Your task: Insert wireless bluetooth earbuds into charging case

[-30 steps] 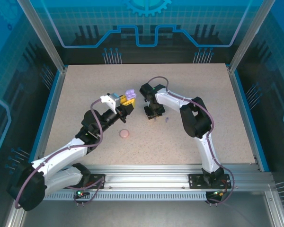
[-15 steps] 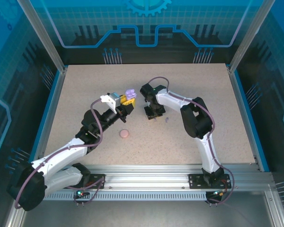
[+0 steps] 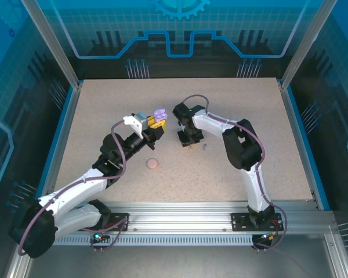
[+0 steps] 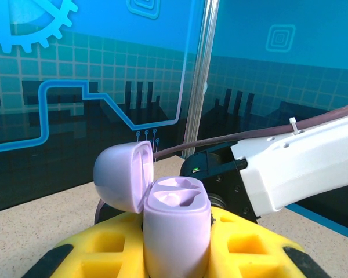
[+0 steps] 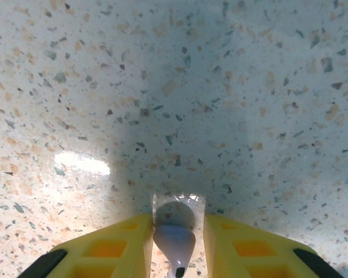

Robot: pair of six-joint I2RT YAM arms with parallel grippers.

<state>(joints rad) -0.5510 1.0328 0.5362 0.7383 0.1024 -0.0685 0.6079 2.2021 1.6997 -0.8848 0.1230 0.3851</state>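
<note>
A purple charging case (image 4: 177, 231) stands upright between the yellow fingers (image 4: 98, 249) of my left gripper (image 3: 155, 123), which is shut on it. The lid (image 4: 123, 176) is swung open to the left, and both sockets are empty. The case (image 3: 159, 114) is held up off the table. My right gripper (image 3: 188, 141) points straight down, close to the tabletop, just right of the case. A small purple earbud (image 5: 173, 242) sits between its yellow fingers, against the left one, with the stem toward the camera. Another tiny earbud (image 3: 204, 147) lies on the table just right of that gripper.
A round pink disc (image 3: 153, 164) lies on the speckled table (image 3: 249, 116) in front of the left gripper. The right arm's white link (image 4: 301, 162) passes close behind the case. Blue glass walls and metal posts enclose the table.
The left gripper and the case have not moved. The right gripper stays low over the same spot.
</note>
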